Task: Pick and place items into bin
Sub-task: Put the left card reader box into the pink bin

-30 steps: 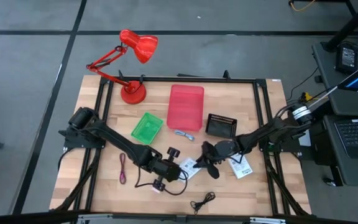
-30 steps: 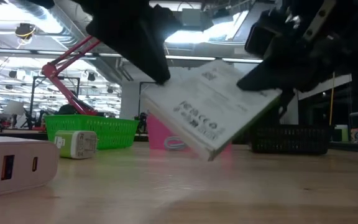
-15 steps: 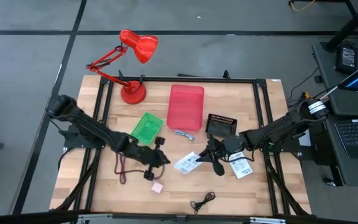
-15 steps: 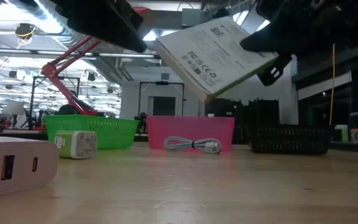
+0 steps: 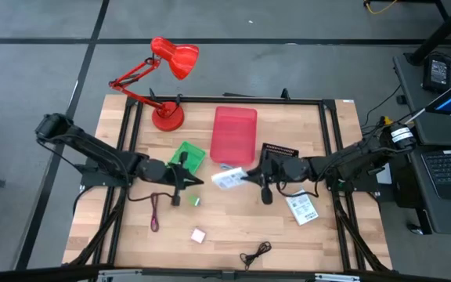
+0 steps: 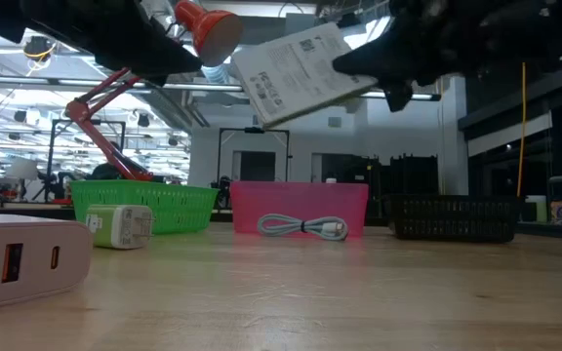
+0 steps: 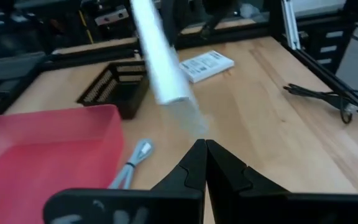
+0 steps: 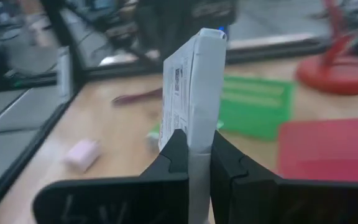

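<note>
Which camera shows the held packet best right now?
The right wrist view: the packet sits edge-on, pinched in the right end effector. The low view shows its printed face, the high view only a small white shape, the left wrist view a blurred slab.

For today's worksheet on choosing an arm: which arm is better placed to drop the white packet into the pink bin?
The right. Its gripper already clamps the white packet, lifted beside the pink bin. The left gripper is shut and empty.
</note>
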{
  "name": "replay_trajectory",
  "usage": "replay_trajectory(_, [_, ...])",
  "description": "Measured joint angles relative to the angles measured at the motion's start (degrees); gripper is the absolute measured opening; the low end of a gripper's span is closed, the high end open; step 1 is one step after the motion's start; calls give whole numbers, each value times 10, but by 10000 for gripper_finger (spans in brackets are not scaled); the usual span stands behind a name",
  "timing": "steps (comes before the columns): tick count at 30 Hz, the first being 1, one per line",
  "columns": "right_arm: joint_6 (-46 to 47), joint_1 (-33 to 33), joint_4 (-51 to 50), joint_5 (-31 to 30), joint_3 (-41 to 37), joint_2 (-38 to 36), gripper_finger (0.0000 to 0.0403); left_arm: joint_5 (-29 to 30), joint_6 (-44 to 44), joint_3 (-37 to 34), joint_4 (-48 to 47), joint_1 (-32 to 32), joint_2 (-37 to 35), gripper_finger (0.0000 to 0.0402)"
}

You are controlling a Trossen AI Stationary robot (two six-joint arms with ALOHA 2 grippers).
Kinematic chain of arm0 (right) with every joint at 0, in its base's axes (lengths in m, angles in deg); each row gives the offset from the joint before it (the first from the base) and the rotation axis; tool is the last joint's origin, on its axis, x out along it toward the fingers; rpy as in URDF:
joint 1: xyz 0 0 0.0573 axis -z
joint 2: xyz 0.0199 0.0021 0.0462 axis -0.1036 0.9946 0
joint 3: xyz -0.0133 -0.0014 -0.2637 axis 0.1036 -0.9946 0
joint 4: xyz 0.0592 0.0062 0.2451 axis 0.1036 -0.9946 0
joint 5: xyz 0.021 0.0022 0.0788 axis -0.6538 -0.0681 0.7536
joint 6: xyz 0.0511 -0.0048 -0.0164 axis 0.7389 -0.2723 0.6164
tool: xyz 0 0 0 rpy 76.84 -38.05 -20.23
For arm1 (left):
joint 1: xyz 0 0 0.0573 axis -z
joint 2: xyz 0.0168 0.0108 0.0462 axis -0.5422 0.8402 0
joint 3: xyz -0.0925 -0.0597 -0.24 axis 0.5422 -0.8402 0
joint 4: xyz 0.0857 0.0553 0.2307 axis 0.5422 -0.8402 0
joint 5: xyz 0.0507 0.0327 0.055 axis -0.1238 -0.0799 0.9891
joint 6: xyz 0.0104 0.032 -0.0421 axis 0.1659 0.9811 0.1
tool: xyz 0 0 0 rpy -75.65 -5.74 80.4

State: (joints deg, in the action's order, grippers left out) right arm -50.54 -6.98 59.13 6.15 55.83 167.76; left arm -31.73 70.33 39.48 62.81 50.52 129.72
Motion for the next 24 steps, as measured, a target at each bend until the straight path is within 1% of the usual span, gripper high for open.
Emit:
replay_trajectory(3, [-23, 19, 17, -17, 0, 0, 12, -1, 8, -10, 4, -10, -17, 2])
replay_trajectory(8, [-29, 55, 21, -23, 0, 0, 12, 5, 19, -10, 7, -21, -24, 2])
replay_trajectory(12, [-39, 73, 19, -75, 0, 0, 12, 20, 20, -10, 6, -26, -24, 2])
replay_trajectory(14, [-38, 82, 19, -87, 0, 0, 12, 19, 20, -10, 6, -25, -24, 2])
replay_trajectory(21, [20, 125, -11, -87, 0, 0, 12, 12, 19, -10, 6, -25, -24, 2])
replay_trajectory(24, [40, 147, -79, -82, 24, 1, 12, 12, 18, -10, 6, -25, -24, 2])
